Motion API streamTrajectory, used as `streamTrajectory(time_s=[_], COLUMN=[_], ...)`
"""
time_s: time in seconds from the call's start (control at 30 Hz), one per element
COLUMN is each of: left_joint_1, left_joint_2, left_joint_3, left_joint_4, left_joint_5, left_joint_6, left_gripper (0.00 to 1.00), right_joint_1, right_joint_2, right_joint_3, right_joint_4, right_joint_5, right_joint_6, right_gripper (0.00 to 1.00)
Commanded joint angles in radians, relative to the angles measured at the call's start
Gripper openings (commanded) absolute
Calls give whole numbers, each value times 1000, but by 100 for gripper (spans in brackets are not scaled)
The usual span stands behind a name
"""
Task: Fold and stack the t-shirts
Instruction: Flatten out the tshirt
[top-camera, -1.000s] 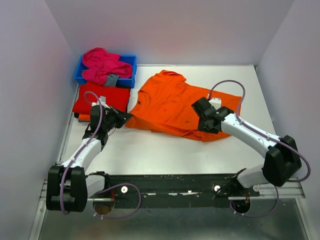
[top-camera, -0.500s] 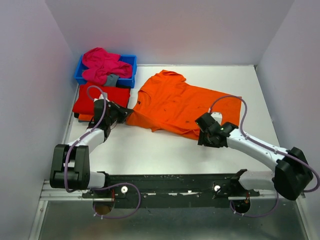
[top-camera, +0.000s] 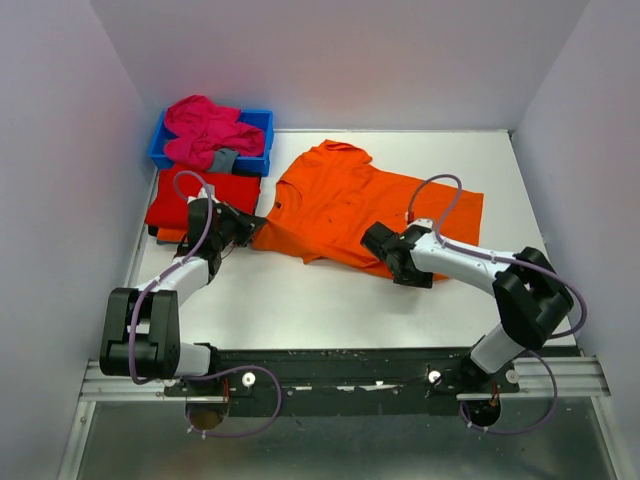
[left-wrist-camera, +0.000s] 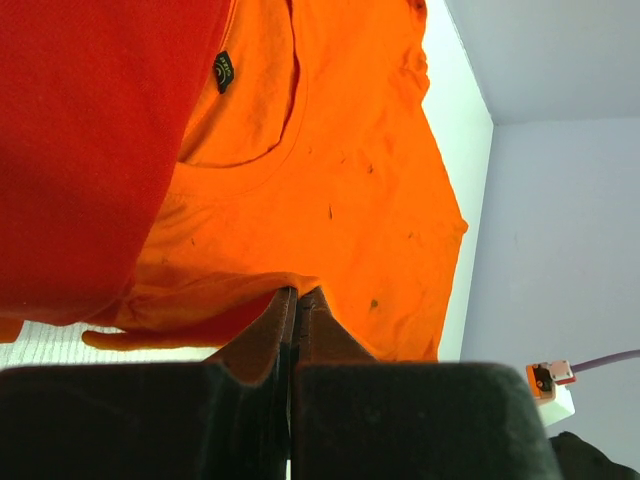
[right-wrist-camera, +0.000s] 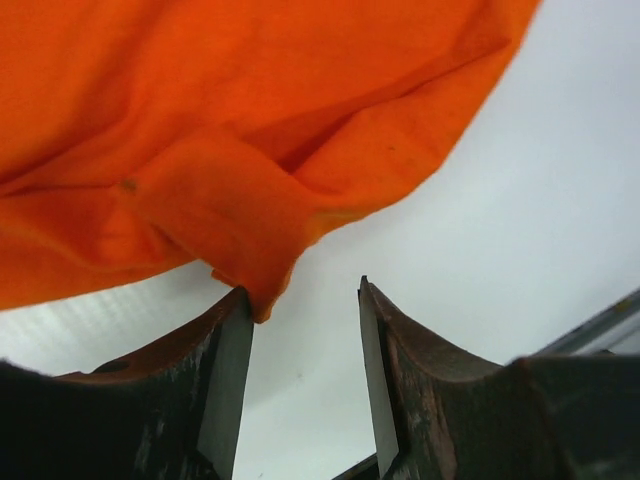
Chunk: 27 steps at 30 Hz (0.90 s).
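Note:
An orange t-shirt (top-camera: 350, 205) lies spread across the middle of the table. My left gripper (top-camera: 250, 232) is at its left edge, shut on a raised fold of the orange cloth (left-wrist-camera: 330, 170); the jaws (left-wrist-camera: 295, 292) meet with fabric draped over their tips. My right gripper (top-camera: 375, 243) is at the shirt's near hem and stands open (right-wrist-camera: 302, 290). A folded corner of the orange t-shirt (right-wrist-camera: 235, 225) touches its left fingertip (right-wrist-camera: 238, 300), with nothing between the jaws. A red t-shirt (top-camera: 200, 195) lies folded at the left. A pink t-shirt (top-camera: 205, 128) is heaped in the bin.
The blue bin (top-camera: 260, 120) stands at the back left and also holds a small grey cloth piece (top-camera: 222, 160). White walls close in on the left, back and right. The red t-shirt (left-wrist-camera: 90, 150) lies right beside the left gripper.
My right gripper has moved slightly toward the front of the table, at the orange shirt's near hem. My left gripper shifted slightly toward the back, still shut on the cloth.

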Motion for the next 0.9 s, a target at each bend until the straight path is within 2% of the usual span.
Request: streamTrajectory(time_s=[0.0, 0.23, 0.27, 0.3, 0.33, 0.37, 0.4, 0.7, 0.77, 0.8, 0.83, 0.87], left_joint_1=[1, 3, 3, 3, 3, 3, 1, -4, -8, -8, -10, -11], left_joint_2=[13, 8, 7, 5, 4, 2, 2, -32, -45, -52, -56, -62], left_joint_3=[29, 27, 27, 24, 24, 26, 24, -3, -15, -19, -22, -20], left_joint_4=[38, 38, 38, 38, 38, 39, 39, 39, 41, 39, 41, 38], left_joint_5=[-14, -9, -11, -11, -11, -9, -9, -6, -8, -11, -11, -9], left_joint_6=[0, 2, 2, 2, 2, 2, 2, -7, -12, -12, -13, -13], left_gripper=[0, 0, 0, 0, 0, 0, 0, 0, 0, 0, 0, 0], right_joint_1=[1, 1, 1, 1, 1, 1, 1, 13, 48, 70, 93, 107], right_joint_2=[67, 23, 11, -2, -6, -11, -16, -163, -181, -195, -210, -233], right_joint_3=[53, -4, -13, -21, -24, -23, -18, -56, -76, -91, -108, -130], right_joint_4=[-213, -295, -289, -283, -277, -274, -277, -258, -216, -171, -127, -64], right_joint_5=[178, 189, 185, 184, 183, 180, 174, 44, -4, -27, -56, -97], right_joint_6=[177, 274, 275, 272, 265, 261, 257, 185, 173, 156, 143, 122], right_gripper=[54, 50, 45, 36, 24, 7, 1, 1, 11, 28, 38, 40])
